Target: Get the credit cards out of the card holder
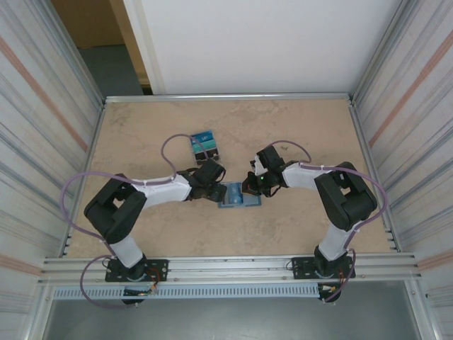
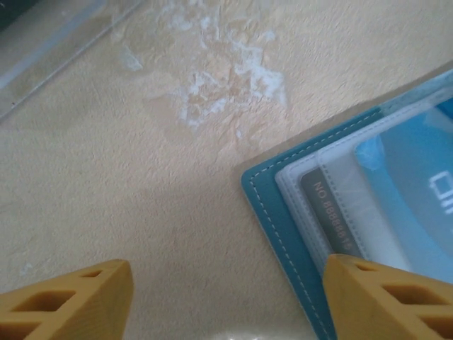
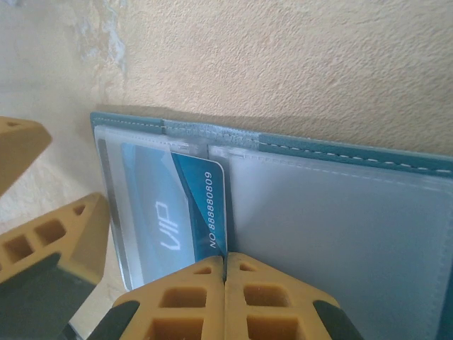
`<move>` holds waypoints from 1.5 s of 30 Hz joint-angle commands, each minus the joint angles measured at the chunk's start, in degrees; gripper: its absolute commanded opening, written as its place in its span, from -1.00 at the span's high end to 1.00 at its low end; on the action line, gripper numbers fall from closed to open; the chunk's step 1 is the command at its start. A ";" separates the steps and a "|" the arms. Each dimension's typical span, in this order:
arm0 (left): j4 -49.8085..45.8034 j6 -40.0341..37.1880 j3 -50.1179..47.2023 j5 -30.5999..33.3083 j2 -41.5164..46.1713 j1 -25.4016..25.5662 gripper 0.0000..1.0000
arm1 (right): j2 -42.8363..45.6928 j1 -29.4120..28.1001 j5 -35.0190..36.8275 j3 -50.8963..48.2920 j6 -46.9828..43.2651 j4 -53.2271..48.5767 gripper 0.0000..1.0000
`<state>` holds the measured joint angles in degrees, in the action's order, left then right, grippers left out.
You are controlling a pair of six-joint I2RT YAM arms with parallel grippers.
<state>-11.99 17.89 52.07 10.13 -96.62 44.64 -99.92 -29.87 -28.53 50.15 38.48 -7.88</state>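
Note:
The card holder (image 1: 238, 197) lies open on the table between the two arms, pocket panels up. Its left pockets still hold credit cards: a pale blue VIP card (image 3: 152, 212), a darker blue numbered card (image 3: 207, 195) and a dark grey card (image 2: 331, 211). My right gripper (image 3: 225, 263) is shut, its tips resting on the holder's spine at the corner of the darker blue card. My left gripper (image 2: 226, 304) is open with only bare table between its fingers. Its right finger (image 2: 382, 297) sits over the holder's left edge (image 2: 272, 205).
A small pile of blue cards (image 1: 204, 146) lies behind the left gripper, near the table's middle. A clear plastic edge (image 2: 49, 49) shows at the upper left of the left wrist view. Striped walls enclose the table on both sides.

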 commanded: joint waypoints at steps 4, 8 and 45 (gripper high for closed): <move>0.78 -1.48 1.79 -0.21 2.04 1.81 -0.73 | 1.58 -0.01 1.53 1.55 -1.21 -2.49 1.00; 1.18 -1.46 2.81 -0.64 -0.37 2.05 -0.79 | 1.49 -0.08 1.54 1.66 -1.17 -2.46 1.00; -2.52 -1.89 4.35 2.48 -5.77 2.20 -0.70 | 2.93 1.74 -8.52 -5.29 5.32 11.71 0.67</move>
<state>-11.75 16.69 56.16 11.20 -100.57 46.63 -95.90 -28.36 -34.22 45.67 41.95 -0.10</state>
